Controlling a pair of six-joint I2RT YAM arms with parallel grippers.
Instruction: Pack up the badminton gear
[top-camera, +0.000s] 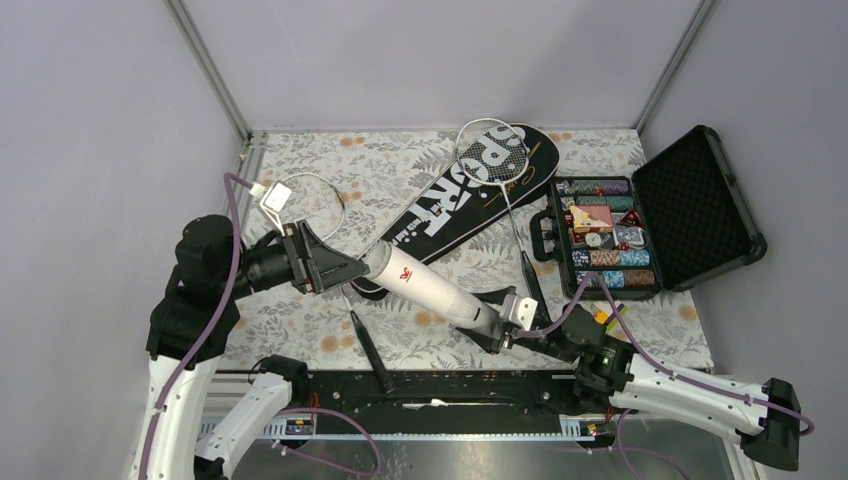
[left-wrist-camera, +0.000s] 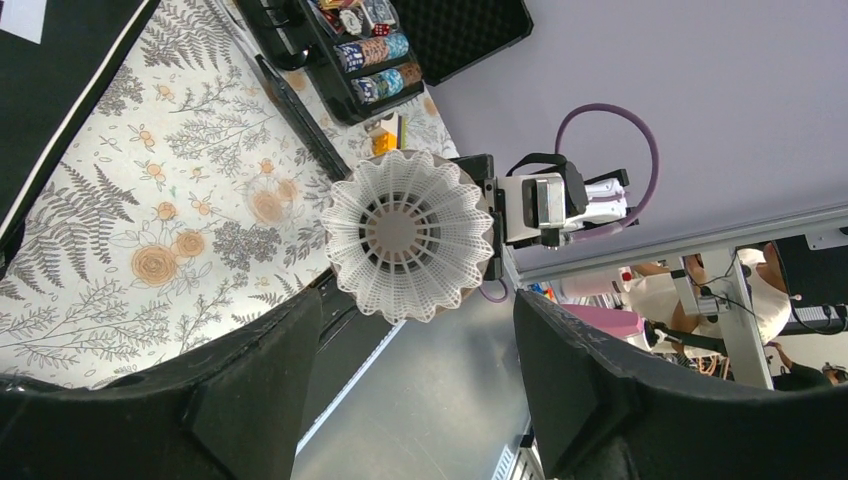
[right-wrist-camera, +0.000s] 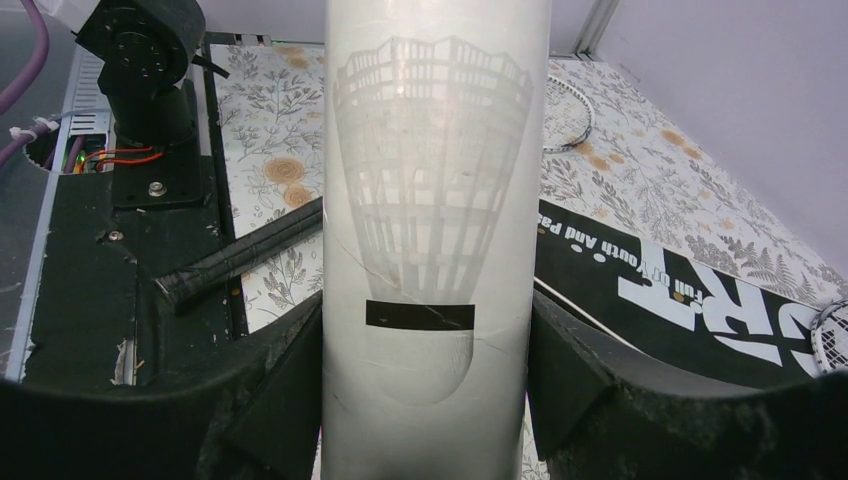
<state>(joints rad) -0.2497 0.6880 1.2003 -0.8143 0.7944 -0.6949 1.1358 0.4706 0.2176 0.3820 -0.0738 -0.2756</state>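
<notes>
My right gripper (top-camera: 497, 325) (right-wrist-camera: 425, 400) is shut on the lower end of the white cardboard tube (top-camera: 425, 288) (right-wrist-camera: 435, 180) and holds it tilted above the table. The white shuttlecock (left-wrist-camera: 408, 235) sits in the tube's open mouth, skirt facing my left gripper (top-camera: 338, 265) (left-wrist-camera: 418, 330), which is open just short of it with a jaw on either side. The black "SPORT" bag (top-camera: 470, 195) (right-wrist-camera: 690, 300) lies diagonally behind. One racket (top-camera: 493, 155) rests with its head on the bag. The other racket's (top-camera: 312, 205) handle (top-camera: 368, 350) reaches the front edge.
An open black hard case (top-camera: 690, 205) with coloured poker chips (top-camera: 603, 225) stands at the right. The black base rail (top-camera: 430, 385) runs along the front edge. Grey walls close in the floral tablecloth (top-camera: 620, 160) on three sides.
</notes>
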